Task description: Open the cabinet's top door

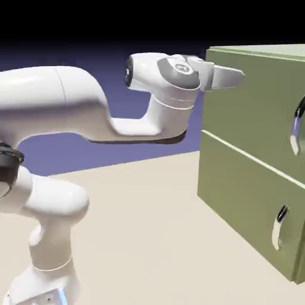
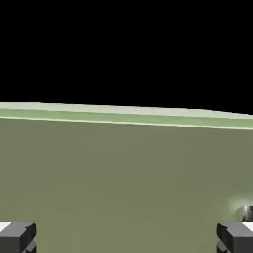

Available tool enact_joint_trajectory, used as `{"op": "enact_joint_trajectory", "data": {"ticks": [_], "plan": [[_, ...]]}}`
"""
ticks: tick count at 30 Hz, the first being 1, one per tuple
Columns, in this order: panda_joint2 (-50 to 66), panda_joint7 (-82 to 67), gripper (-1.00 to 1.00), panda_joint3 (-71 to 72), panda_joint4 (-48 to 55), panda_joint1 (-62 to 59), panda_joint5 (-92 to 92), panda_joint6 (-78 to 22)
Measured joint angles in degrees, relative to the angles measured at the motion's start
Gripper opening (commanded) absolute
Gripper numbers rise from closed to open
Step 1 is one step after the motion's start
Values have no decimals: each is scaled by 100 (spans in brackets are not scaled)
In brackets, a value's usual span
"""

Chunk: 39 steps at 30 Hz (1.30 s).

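The olive-green cabinet (image 1: pixel 265 52) stands at the exterior view's right. Its top door (image 1: pixel 253 110) is the upper panel and lies flush and closed, with a curved black-and-white handle (image 1: pixel 296 127) near the frame's edge. My gripper (image 1: pixel 235 76) hovers level in front of the door's upper left corner, well left of the handle. In the hand view the door (image 2: pixel 123 183) fills the lower half. My gripper (image 2: pixel 126 239) is open, its fingertips (image 2: pixel 18 236) set wide apart with nothing between them. A sliver of the handle (image 2: pixel 247 212) shows at the right edge.
Below the top door sits a shorter green panel (image 1: pixel 244 190) with its own handle (image 1: pixel 279 227). The beige table (image 1: pixel 149 238) stretches in front of the cabinet. My arm's elbow and base occupy the exterior view's left.
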Motion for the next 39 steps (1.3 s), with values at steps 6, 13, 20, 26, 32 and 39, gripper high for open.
{"op": "enact_joint_trajectory", "data": {"ticks": [6, 13, 20, 26, 32, 39], "plan": [[-244, 999, 100, -703, 417, 654, -1495, -26], [-530, 2164, 100, -1524, 903, 1418, -3239, -57], [-815, 3329, 100, -2345, 1389, 2181, -4983, -88], [-736, 3376, 100, -2831, 2166, 3056, -5087, -60], [-533, 3614, -100, -2630, 1716, 2666, -5087, -422], [104, 4496, -100, -1763, 463, 1216, -5084, -1100]]}}
